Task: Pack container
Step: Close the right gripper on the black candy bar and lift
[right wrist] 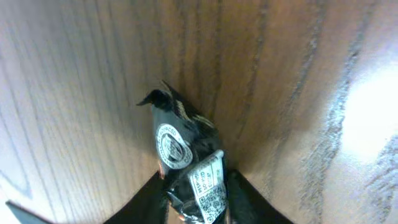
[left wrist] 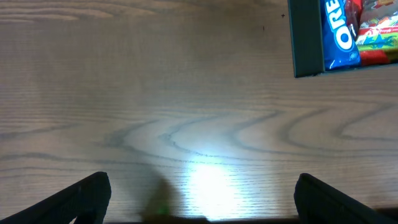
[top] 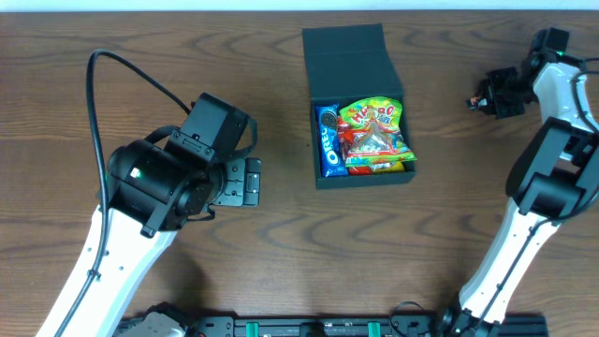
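Two arms: left gripper [left wrist: 202, 193] gapes wide above the counter [left wrist: 186, 93], right gripper [right wrist: 196, 199] pinches a dark snack packet [right wrist: 179, 146].

The bench [top: 281, 271] is brown with dark, wavy wood grain. The box [top: 346, 56] is matte dark teal-black. The biscuit packet [top: 328, 140] is blue with white letters. The sweet bag [top: 376, 131] is green, red and yellow. The black wrapper [right wrist: 186, 149] has a white round emblem and a white label.

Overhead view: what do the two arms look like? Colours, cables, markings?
Left arm and right arm: white links, black joint housings. Black cable loops over the left one. Left gripper and right gripper: black. No legible markings.
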